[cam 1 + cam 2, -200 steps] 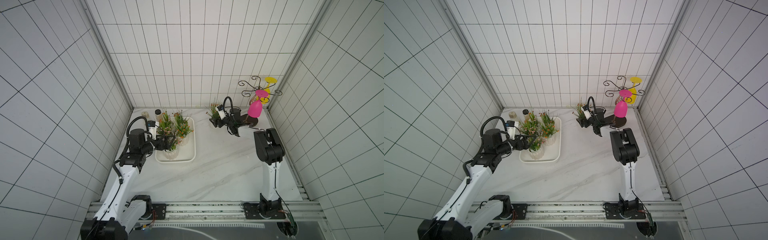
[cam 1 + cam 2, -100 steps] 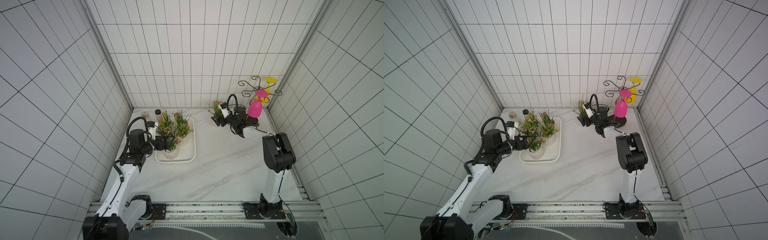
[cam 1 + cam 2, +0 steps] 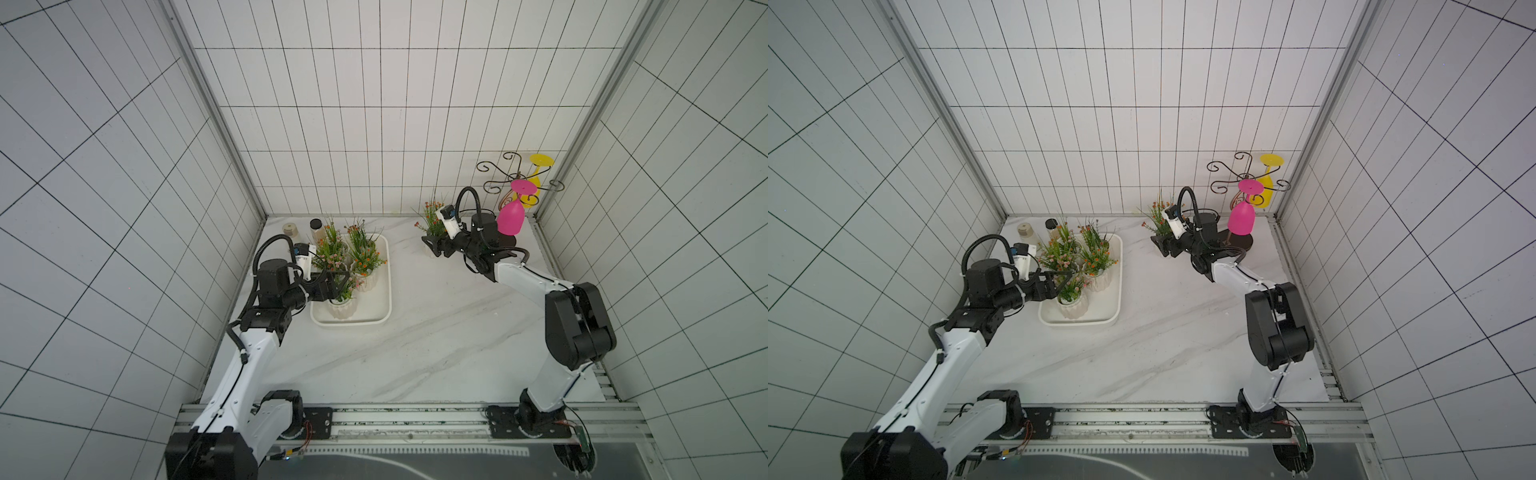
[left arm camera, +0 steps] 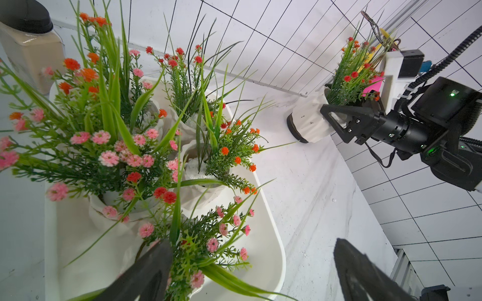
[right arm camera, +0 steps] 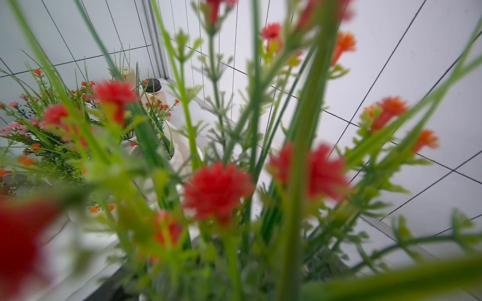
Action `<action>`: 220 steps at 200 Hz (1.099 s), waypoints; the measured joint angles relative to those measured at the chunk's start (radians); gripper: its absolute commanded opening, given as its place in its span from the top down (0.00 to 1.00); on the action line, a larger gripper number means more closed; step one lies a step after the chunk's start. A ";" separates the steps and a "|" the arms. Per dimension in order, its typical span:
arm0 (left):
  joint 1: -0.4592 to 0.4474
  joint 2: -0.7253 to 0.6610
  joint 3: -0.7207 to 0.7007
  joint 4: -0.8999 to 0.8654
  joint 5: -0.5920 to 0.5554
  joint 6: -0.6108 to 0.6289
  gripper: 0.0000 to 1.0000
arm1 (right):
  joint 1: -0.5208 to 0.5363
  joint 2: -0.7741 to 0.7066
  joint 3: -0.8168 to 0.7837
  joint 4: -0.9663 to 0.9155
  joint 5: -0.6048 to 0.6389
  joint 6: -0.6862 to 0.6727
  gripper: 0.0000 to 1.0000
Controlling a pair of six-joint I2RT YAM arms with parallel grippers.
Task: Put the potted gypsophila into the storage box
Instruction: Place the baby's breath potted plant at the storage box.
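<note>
One potted gypsophila [image 4: 309, 125], sprigs upward

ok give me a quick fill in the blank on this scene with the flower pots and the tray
1. The left gripper hangs over the storage box with its jaws ___.
2. The right gripper is shut on a potted gypsophila that is not inside the storage box but ___ it.
3. The upside-down glass nearest the right gripper is ___ in colour.

Missing words: open; outside; pink
</note>
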 measured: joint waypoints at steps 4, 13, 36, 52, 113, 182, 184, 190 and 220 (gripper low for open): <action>0.000 0.000 0.000 0.000 0.000 0.000 0.05 | 0.004 -0.008 -0.002 -0.006 0.000 0.000 0.28; 0.003 -0.001 0.000 0.000 0.000 0.000 0.05 | 0.013 -0.024 -0.009 -0.019 0.000 -0.001 0.28; 0.006 -0.002 0.000 0.000 -0.006 0.000 0.05 | 0.045 -0.064 -0.019 -0.053 -0.001 -0.002 0.28; 0.008 -0.002 0.000 0.000 -0.013 -0.002 0.06 | 0.068 -0.088 -0.021 -0.076 0.000 -0.003 0.28; 0.012 -0.012 0.000 -0.001 -0.060 -0.008 0.08 | 0.169 -0.154 -0.026 -0.141 0.005 -0.004 0.28; 0.021 -0.012 0.000 -0.001 -0.095 -0.019 0.10 | 0.263 -0.183 -0.061 -0.159 0.023 -0.004 0.29; 0.021 -0.012 0.000 -0.001 -0.095 -0.019 0.10 | 0.266 -0.183 -0.061 -0.159 0.023 -0.004 0.29; 0.021 -0.012 0.000 -0.001 -0.096 -0.019 0.10 | 0.272 -0.183 -0.063 -0.159 0.024 -0.004 0.29; 0.023 -0.012 0.000 -0.012 -0.110 -0.019 0.11 | 0.297 -0.195 -0.078 -0.159 0.031 -0.004 0.29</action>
